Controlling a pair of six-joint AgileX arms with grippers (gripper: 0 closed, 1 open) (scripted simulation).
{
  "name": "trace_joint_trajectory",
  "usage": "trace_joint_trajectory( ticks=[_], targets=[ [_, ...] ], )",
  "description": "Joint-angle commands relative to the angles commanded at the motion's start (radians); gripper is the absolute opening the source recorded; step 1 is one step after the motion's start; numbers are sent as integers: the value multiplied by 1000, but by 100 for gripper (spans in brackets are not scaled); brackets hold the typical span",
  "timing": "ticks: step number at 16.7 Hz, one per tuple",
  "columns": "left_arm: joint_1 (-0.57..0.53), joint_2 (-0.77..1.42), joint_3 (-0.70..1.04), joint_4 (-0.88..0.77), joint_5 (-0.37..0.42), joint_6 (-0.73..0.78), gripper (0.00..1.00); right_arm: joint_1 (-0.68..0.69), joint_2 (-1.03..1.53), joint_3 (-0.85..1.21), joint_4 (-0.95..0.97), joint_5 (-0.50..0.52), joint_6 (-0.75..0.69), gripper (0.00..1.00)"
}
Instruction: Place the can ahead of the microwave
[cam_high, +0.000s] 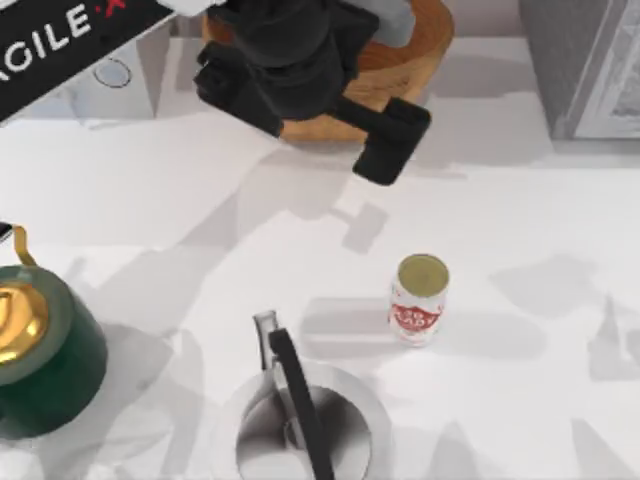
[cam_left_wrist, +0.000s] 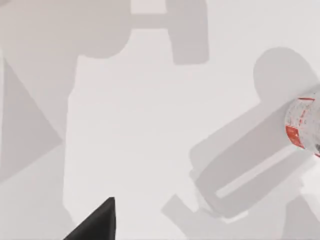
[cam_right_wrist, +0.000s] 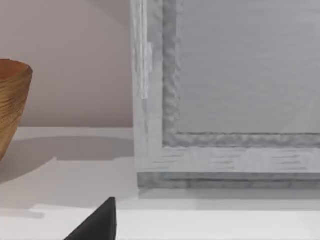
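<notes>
The can (cam_high: 420, 299) stands upright on the table (cam_high: 520, 200), long axis vertical and gold top up, right of centre and free of any grip, which suggests the pick has not yet begun. The left gripper (cam_high: 392, 145) hangs above the table behind the can, near the wooden bowl (cam_high: 400, 75), probably lining up for a reach; whether its fingers are open cannot be told. The microwave (cam_high: 125, 65) sits at the far left, well apart from the can.
</notes>
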Motion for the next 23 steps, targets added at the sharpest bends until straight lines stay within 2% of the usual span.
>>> trace_joint_trajectory(
  ticks=[5,9,16,23],
  targets=[
    [-137,355,349,-210,9,3,100,0,0,0,0,0,0,100],
    [-191,474,459,-291,11,8,100,0,0,0,0,0,0,100],
    [-190,477,442,-276,11,10,100,0,0,0,0,0,0,100],
    [-191,456,194,-50,11,10,100,0,0,0,0,0,0,100]
  ],
)
